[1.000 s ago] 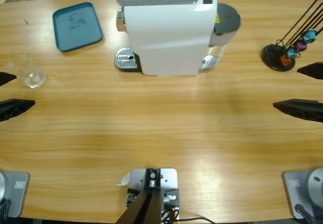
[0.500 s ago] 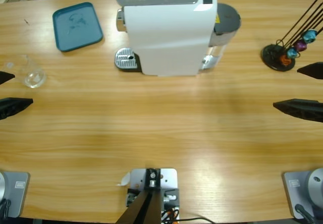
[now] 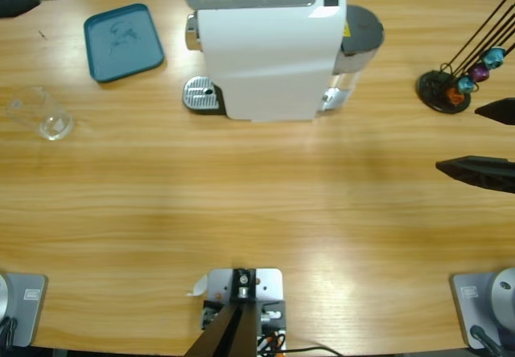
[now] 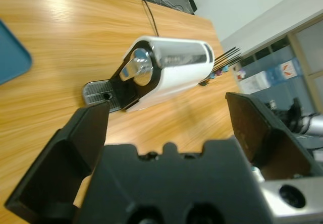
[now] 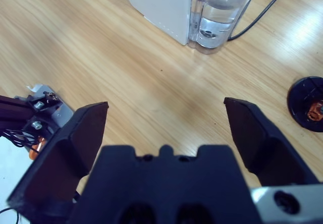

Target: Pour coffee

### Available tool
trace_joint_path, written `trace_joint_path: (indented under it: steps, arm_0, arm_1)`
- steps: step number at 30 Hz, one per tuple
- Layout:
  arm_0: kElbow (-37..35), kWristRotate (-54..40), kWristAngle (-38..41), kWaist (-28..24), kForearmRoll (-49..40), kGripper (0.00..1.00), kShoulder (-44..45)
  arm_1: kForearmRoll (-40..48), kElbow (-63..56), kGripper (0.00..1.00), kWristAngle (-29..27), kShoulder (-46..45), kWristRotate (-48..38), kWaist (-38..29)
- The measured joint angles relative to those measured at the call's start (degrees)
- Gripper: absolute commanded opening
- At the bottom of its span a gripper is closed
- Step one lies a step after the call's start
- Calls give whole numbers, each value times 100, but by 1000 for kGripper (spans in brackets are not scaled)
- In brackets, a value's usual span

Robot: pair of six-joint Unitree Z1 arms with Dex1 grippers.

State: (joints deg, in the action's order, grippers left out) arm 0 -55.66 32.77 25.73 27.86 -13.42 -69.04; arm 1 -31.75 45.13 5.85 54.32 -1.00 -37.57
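The right tool [image 5: 164, 128] hangs released, jaws spread wide over bare wood, with nothing between them; in the high view its two black jaw tips [image 3: 483, 144] poke in from the right edge of the bench [image 3: 257, 204]. Ahead of it stands the back of the white coffee machine [image 5: 161, 2] with its clear water tank [image 5: 219, 14] holding water, and off to the side the black base of the capsule rack [image 5: 309, 103]. The left tool [image 4: 169, 128] is also released, jaws wide apart and gripping nothing, tilted up towards the machine's front and its metal drip tray [image 4: 98, 90]. Near the left edge stands a small clear glass [image 3: 48, 116] — it holds no coffee. Beyond it lies a teal tray [image 3: 123, 42] — bare
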Motion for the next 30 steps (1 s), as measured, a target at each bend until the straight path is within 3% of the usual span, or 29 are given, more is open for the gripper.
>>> trace_joint_path:
  steps: [7,12,20,26,30]
  arm_0:
    - [-384,235,187,-17,599,1000,-1288]
    - [-642,458,802,-15,1095,1000,-2159]
    - [-786,528,929,56,1201,922,-2685]
    - [-922,628,1045,221,1289,805,-2877]
    - [-1059,676,1105,302,1354,591,-3038]
  arm_1:
    - [18,0,1000,0,27,0,0]
    - [77,0,1000,0,56,13,0]
    - [80,0,1000,0,56,14,0]
    - [80,0,1000,0,75,14,0]
    - [80,0,1000,0,80,14,0]
